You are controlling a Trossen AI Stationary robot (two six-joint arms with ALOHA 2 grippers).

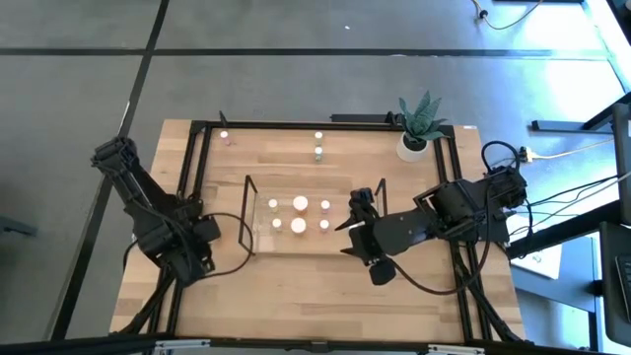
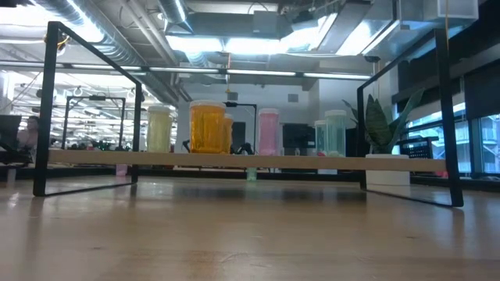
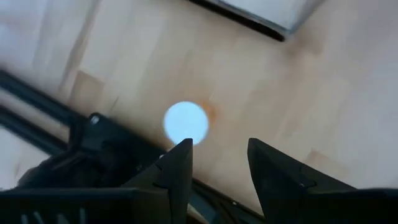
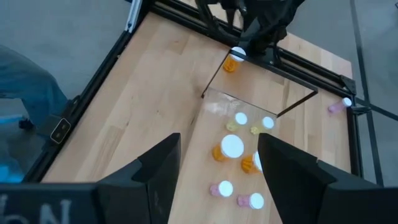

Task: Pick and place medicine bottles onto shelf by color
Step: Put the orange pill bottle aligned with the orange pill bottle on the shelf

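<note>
Bottles [image 1: 299, 205] crowd the shelf [image 1: 248, 212] middle; both grippers' fingers [image 3: 180, 163] gape empty beside its ends.

You cannot see either arm in the low view. From above, the left gripper [image 1: 204, 258] is lost in its own dark body, so its fingers cannot be judged there. In the left wrist view, the bottle [image 3: 186, 122] shows a blurred white cap; its body's orange tint shows beside it. The shelf [image 3: 267, 15] is cut off by the frame edge there. From above, the bottles [image 1: 299, 204] on the shelf are too small to tell tints reliably. The right fingers [image 4: 155, 171] run off the picture's edge.
</note>
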